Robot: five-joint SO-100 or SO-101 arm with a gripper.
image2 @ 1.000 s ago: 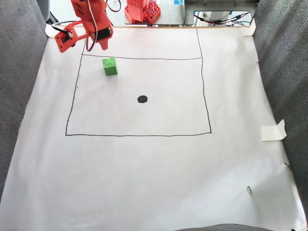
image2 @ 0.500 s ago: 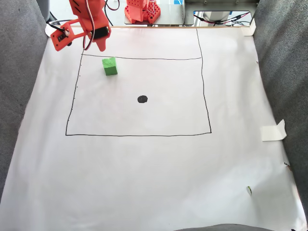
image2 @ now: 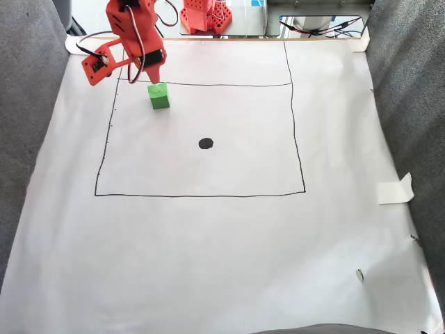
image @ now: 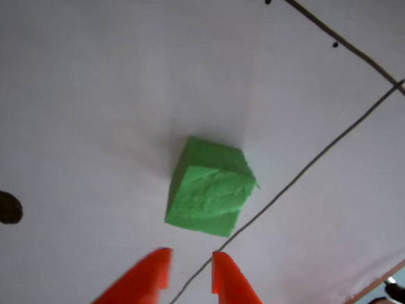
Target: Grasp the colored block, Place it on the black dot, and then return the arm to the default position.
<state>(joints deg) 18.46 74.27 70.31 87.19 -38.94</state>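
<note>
Jaws (image: 191,262), slightly parted and seemingly empty, hover beside green block (image: 209,187), nothing between; black dot (image: 4,206) well apart.

A green foam block (image2: 159,96) sits on paper, well apart from the black dot (image2: 206,143).

- The claw (image2: 152,76) has come down and toward the block (image2: 159,95); in the fixed view its tip now sits just above the block's top edge, where half a second ago it hung higher and further to the left.
- The arm's orange body (image2: 132,28) has swung lower over the drawn line behind the block.
</note>
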